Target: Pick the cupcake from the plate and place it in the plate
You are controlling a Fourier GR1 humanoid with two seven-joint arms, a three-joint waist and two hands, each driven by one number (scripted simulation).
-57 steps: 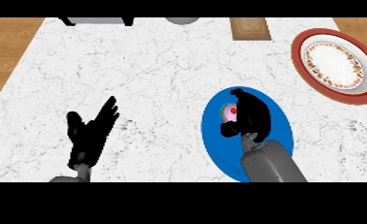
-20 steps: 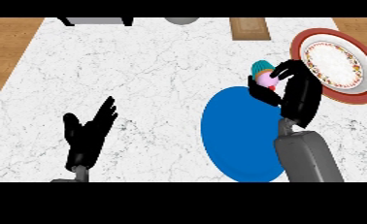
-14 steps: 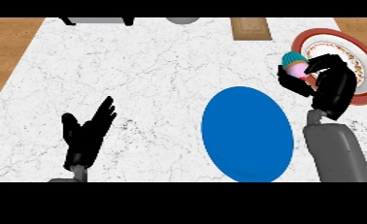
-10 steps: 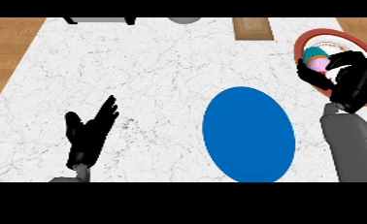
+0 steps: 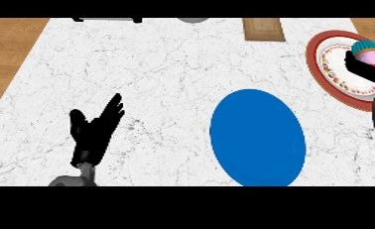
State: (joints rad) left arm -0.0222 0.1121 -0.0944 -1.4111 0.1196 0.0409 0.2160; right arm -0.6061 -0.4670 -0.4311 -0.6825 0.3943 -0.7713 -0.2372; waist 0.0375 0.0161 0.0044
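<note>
The left hand [image 5: 93, 130] is seen at the lower left of the head view, held open with its fingers straight and spread, pointing up and slightly to the right, and the thumb set apart on the left side. Its grey wrist is seen just below it at the view's lower edge. The right hand [image 5: 362, 66] is shown only in part at the right edge, in the upper half of the view; its dark fingers are curled, and its forearm is cut off from view.
</note>
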